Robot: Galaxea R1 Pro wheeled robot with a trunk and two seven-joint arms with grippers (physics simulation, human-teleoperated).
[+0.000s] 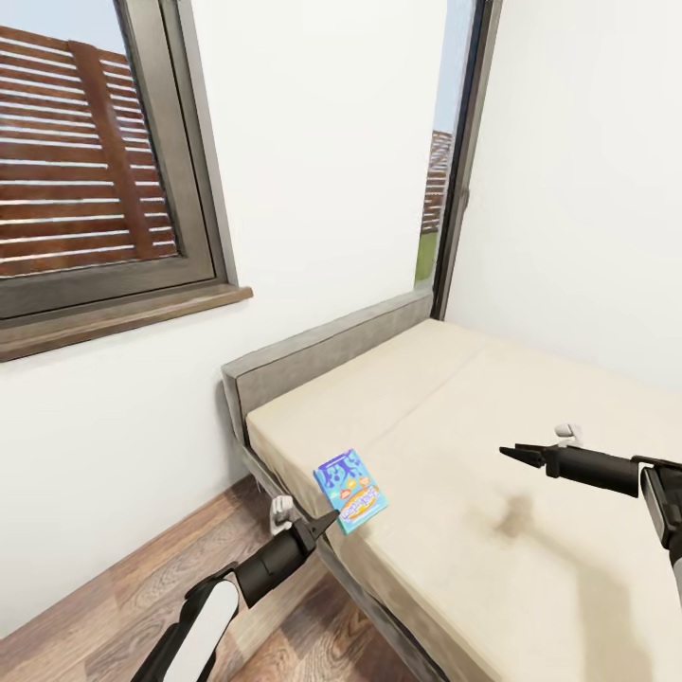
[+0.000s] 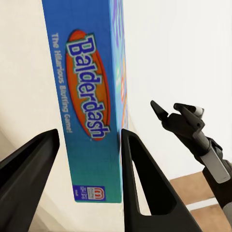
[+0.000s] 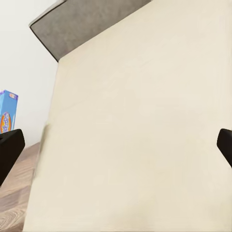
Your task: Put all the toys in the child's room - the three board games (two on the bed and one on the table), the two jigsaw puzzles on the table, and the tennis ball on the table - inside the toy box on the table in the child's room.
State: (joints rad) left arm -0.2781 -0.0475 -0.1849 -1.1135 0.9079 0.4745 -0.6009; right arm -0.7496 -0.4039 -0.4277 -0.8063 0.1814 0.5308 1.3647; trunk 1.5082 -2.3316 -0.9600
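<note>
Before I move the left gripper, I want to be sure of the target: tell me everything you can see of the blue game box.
The board game is a flat teal-blue cardboard box. Its side reads "Balderdash" on an orange oval, with a small logo at one end; its lid carries colourful art. It is held over the bed's beige mattress, near the edge by the floor. The left gripper is at its near edge; the left wrist view shows the fingers clamped on that edge.

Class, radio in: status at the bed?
Left gripper closed on the board game. Right gripper open over the bed. Nothing in the way.
</note>
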